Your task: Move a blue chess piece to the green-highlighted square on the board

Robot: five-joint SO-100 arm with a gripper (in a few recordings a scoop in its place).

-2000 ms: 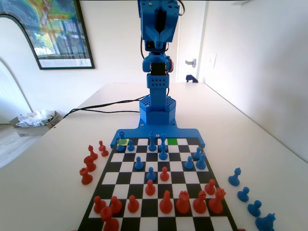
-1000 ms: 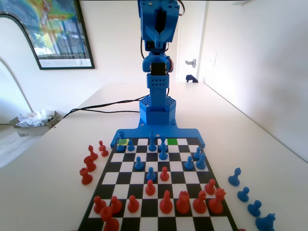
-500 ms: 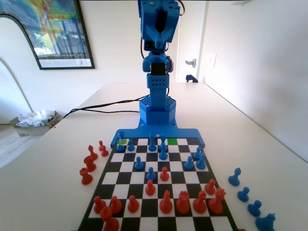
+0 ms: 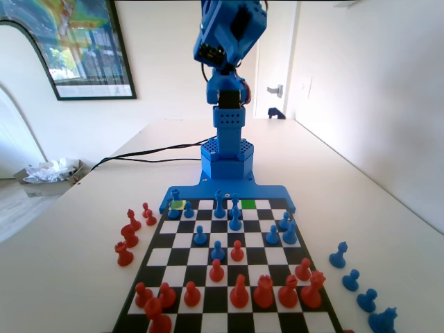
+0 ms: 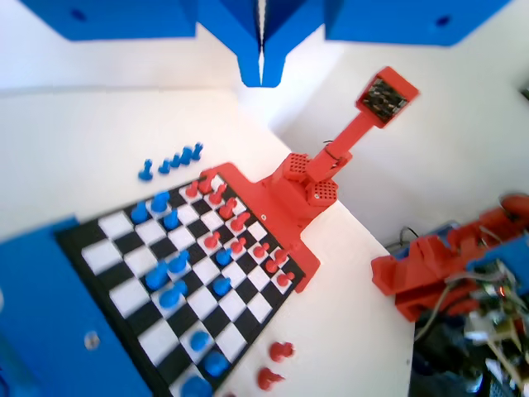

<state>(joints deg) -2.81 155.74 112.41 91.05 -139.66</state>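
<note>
Blue chess piece upright beside yellow sq, gripper closed.

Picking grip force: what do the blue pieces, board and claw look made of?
Blue chess piece: likely moulded or printed plastic, uniform saturated blue with a slight sheen. Board: flat black-and-white chequer, smooth, probably printed sheet or plastic; can't tell which. Claw: matte blue plastic, same look as the arm, jaws closed together, holding nothing.

arm's top cut off by upper edge in fixed view, board blurred in wrist view
</note>
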